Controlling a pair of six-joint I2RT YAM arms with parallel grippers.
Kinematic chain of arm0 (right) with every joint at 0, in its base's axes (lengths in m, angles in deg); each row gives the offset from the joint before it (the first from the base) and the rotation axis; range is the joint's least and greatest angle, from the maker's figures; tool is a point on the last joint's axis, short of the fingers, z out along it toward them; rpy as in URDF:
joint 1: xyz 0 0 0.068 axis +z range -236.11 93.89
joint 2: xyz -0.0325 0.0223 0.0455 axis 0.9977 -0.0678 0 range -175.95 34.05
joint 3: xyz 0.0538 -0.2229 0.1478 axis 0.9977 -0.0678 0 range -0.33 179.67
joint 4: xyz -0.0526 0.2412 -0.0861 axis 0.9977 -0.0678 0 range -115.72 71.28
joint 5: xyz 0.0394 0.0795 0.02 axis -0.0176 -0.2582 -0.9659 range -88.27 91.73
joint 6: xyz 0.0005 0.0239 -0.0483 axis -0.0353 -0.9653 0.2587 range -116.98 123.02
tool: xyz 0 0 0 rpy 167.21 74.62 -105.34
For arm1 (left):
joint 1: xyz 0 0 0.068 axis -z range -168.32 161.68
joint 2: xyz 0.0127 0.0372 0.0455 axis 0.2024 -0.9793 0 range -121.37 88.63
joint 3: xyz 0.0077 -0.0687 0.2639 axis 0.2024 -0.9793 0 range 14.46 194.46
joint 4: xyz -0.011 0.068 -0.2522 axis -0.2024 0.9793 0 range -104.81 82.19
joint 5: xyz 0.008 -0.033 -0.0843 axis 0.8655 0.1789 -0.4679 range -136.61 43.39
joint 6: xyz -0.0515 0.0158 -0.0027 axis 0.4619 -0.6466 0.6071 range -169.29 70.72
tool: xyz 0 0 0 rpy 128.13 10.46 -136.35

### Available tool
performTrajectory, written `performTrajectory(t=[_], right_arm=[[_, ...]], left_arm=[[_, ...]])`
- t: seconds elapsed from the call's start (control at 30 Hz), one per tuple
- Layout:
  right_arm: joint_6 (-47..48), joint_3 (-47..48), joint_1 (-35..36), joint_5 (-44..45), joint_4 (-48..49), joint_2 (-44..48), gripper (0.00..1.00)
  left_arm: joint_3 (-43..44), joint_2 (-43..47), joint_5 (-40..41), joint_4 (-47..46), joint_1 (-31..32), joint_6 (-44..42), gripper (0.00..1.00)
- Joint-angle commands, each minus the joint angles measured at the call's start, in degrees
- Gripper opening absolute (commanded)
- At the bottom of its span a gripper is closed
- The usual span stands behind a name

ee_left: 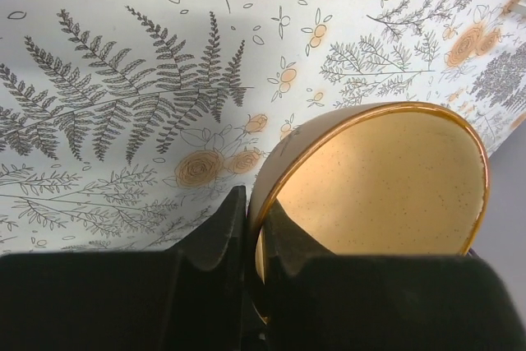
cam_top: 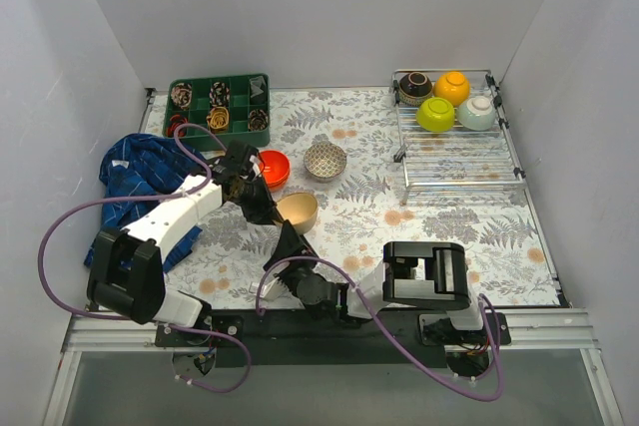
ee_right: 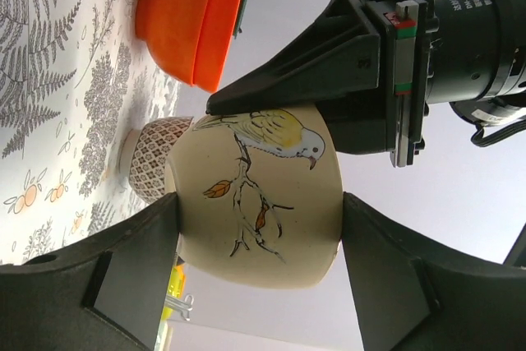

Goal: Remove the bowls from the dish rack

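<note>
The dish rack (cam_top: 461,159) at the far right holds a dark brown bowl (cam_top: 415,84), a yellow-orange bowl (cam_top: 452,87), a lime green bowl (cam_top: 435,114) and a pale mint bowl (cam_top: 477,113). My left gripper (cam_top: 262,205) (ee_left: 256,203) is shut on the rim of the beige bowl (cam_top: 297,212) (ee_left: 378,178), held tilted over the table's middle. My right gripper (cam_top: 290,238) (ee_right: 260,199) is at the beige bowl too, its fingers on either side of it; I cannot tell if they touch it. Red-orange bowls (cam_top: 272,169) (ee_right: 177,18) and the white patterned bowl (cam_top: 325,160) (ee_right: 152,166) sit on the table.
A green compartment tray (cam_top: 218,107) with small items stands at the far left. A blue cloth (cam_top: 135,172) lies at the left, under the left arm. The patterned tablecloth (cam_top: 449,236) covers the table; walls close in on three sides.
</note>
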Motion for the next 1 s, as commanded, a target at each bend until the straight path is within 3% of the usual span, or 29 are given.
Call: performTrajectory(t=[0.0, 0.03, 0.1, 0.13, 0.23, 0.4, 0.53, 0.57, 0.67, 0.77, 0.83, 0.97], right_arm=[[-1.7, 1.5, -0.5, 2.2, 25.9, 1.3, 0.02], [-2.2, 1.3, -0.4, 2.2, 25.8, 1.6, 0.18], [-2.7, 0.8, -0.2, 2.6, 25.0, 1.8, 0.31], [-2.9, 0.7, -0.1, 2.8, 24.8, 2.0, 0.44], [-4.2, -0.4, 0.1, 4.2, 24.0, 2.8, 0.62], [-13.0, -3.9, 0.6, 6.5, 16.0, 6.1, 0.73], [-27.1, -5.4, 0.8, 7.1, -0.1, 12.3, 0.79], [-31.6, -5.3, 0.9, 7.0, -10.4, 13.6, 0.79], [-46.7, -4.3, 0.9, 5.5, -27.3, 18.4, 0.81], [-57.8, -3.4, 0.9, 4.1, -36.9, 21.4, 0.88], [-64.1, -2.8, 0.8, 2.1, -47.4, 22.8, 0.99], [-79.5, -1.5, 0.1, -1.8, -60.6, 25.4, 0.99]], left_arm=[[3.3, 1.7, 1.4, 0.6, 0.3, -1.0, 0.0], [3.8, 1.8, 1.9, 0.7, 0.4, -1.1, 0.0], [5.1, 2.0, 3.5, 1.0, 0.4, -1.3, 0.0], [6.2, 1.9, 4.3, 1.1, 0.4, -1.2, 0.0], [8.6, 1.5, 7.9, 1.2, 0.4, -1.6, 0.0], [10.9, 0.6, 12.0, 0.4, 0.4, -2.1, 0.0], [11.1, 0.6, 16.1, -1.3, 0.3, -2.6, 0.0], [11.0, 0.6, 17.6, -1.5, 0.4, -2.8, 0.0], [10.3, 1.4, 20.5, -3.1, 0.4, -3.3, 0.0], [8.2, 3.0, 22.5, -5.2, 0.4, -3.9, 0.0], [6.6, 3.7, 23.1, -6.2, 0.4, -4.3, 0.0], [3.6, 5.7, 24.5, -7.0, 0.4, -4.8, 0.0]])
